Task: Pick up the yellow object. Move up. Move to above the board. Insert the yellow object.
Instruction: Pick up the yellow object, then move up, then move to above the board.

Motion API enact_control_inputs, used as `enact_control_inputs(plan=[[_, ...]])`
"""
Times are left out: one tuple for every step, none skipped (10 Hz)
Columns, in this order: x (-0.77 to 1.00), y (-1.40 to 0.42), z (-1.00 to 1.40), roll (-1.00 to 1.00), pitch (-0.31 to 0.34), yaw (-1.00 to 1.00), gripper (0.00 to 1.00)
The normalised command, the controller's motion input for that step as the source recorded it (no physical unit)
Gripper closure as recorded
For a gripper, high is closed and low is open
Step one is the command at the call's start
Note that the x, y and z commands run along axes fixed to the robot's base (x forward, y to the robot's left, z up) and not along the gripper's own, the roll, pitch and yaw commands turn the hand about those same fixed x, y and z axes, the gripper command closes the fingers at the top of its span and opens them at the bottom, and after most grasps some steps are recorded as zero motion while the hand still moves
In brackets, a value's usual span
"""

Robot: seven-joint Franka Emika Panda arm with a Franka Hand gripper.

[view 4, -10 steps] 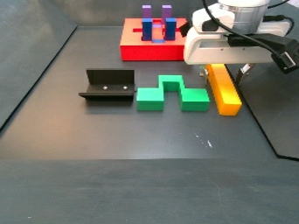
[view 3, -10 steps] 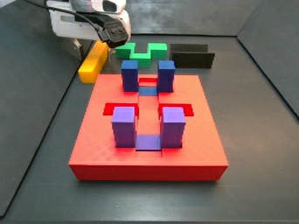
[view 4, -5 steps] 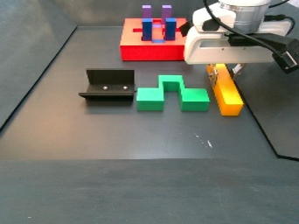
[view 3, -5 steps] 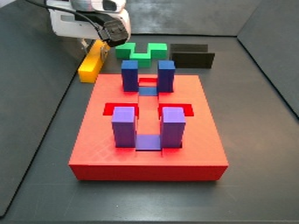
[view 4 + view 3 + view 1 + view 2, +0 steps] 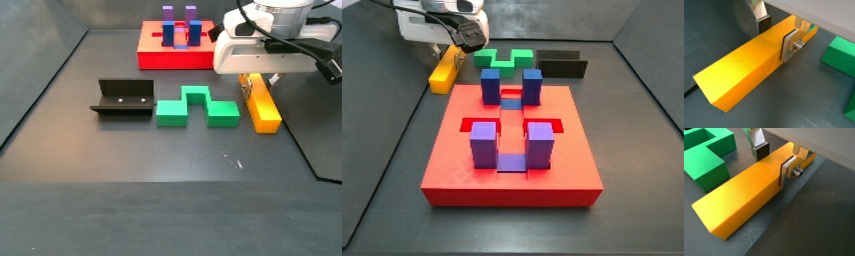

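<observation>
The yellow object (image 5: 744, 65) is a long yellow-orange bar lying on the grey floor; it shows in both wrist views (image 5: 744, 193) and both side views (image 5: 445, 70) (image 5: 262, 108). My gripper (image 5: 775, 37) straddles the bar near its middle. One finger pad lies flat against the bar's near side and the other sits at its far edge, so it is shut on the bar (image 5: 773, 164). In both side views the gripper (image 5: 460, 38) (image 5: 254, 78) is low over the bar. The red board (image 5: 509, 172) with blue and purple posts lies apart from it (image 5: 174, 58).
A green notched block (image 5: 198, 107) lies right beside the bar and shows in both wrist views (image 5: 841, 52) (image 5: 707, 158). The dark fixture (image 5: 123, 98) stands past the green block. Dark walls (image 5: 396, 60) edge the floor close behind the arm.
Hardly any. The gripper stays low over the yellow bar, and the bar still rests on the floor but has shifted slightly away from the green block.
</observation>
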Motion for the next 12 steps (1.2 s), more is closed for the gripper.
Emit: enact_control_inputs(plan=[[0.00, 0.00, 0.00, 0.00, 0.000, 0.00, 1.00], [0.00, 0.00, 0.00, 0.00, 0.000, 0.00, 1.00], [0.00, 0.00, 0.00, 0.00, 0.000, 0.00, 1.00], [0.00, 0.00, 0.00, 0.00, 0.000, 0.00, 1.00], [0.00, 0.00, 0.00, 0.00, 0.000, 0.00, 1.00], [0.00, 0.00, 0.00, 0.00, 0.000, 0.00, 1.00], [0.00, 0.00, 0.00, 0.00, 0.000, 0.00, 1.00], [0.00, 0.00, 0.83, 0.00, 0.000, 0.00, 1.00], [-0.06, -0.01, 0.80, -0.01, 0.029, 0.01, 1.00], [-0.10, -0.01, 0.73, -0.01, 0.054, 0.01, 1.00], [-0.07, -0.02, 0.31, -0.03, 0.025, 0.01, 1.00], [0.00, 0.00, 1.40, 0.00, 0.000, 0.00, 1.00]])
